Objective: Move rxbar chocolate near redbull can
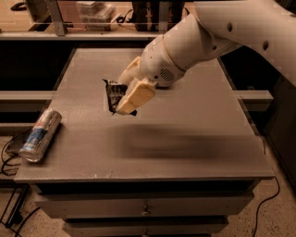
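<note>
My gripper [121,102] hangs above the middle left of the grey table [194,152], shut on the rxbar chocolate [113,92], a shiny black wrapper held upright between the cream fingers [135,96] and lifted off the surface. The redbull can [40,135], slim, silver and blue with red marks, lies on its side near the table's front left corner, well to the left of and below the gripper. The white arm reaches in from the upper right.
The table's left edge runs close by the can, and its front edge [143,176] lies above drawers. A shelf with boxes [95,11] stands behind the table. Cables lie on the floor at the left [9,157].
</note>
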Available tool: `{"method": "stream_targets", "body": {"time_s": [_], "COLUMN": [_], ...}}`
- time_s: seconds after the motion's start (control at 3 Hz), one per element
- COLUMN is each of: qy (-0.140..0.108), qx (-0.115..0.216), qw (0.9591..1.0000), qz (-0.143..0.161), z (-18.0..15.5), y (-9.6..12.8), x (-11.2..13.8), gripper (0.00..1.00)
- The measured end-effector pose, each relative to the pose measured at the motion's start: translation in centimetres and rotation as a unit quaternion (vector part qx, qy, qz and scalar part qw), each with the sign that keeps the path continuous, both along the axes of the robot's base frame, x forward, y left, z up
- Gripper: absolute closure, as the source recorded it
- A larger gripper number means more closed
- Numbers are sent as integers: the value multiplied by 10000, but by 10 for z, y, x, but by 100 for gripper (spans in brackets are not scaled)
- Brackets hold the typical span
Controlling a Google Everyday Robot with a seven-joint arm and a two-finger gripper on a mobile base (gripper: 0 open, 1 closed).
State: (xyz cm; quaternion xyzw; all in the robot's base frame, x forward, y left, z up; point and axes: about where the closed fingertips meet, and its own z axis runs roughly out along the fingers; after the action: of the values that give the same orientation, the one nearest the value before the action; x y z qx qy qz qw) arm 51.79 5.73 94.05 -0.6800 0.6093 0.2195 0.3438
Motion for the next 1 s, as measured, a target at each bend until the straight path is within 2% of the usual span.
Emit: {"method": "stream_targets", "body": {"time_s": [0.33, 0.67, 1.0], "qy": [117, 329, 660], "qx": [-22, 108, 259], "qw": [9999, 9990, 9964], "qz": [38, 287, 455], "z": [-6, -24, -52], "y": [6, 32, 67], "x": [-1, -7, -16], "gripper": [100, 100, 82]}}
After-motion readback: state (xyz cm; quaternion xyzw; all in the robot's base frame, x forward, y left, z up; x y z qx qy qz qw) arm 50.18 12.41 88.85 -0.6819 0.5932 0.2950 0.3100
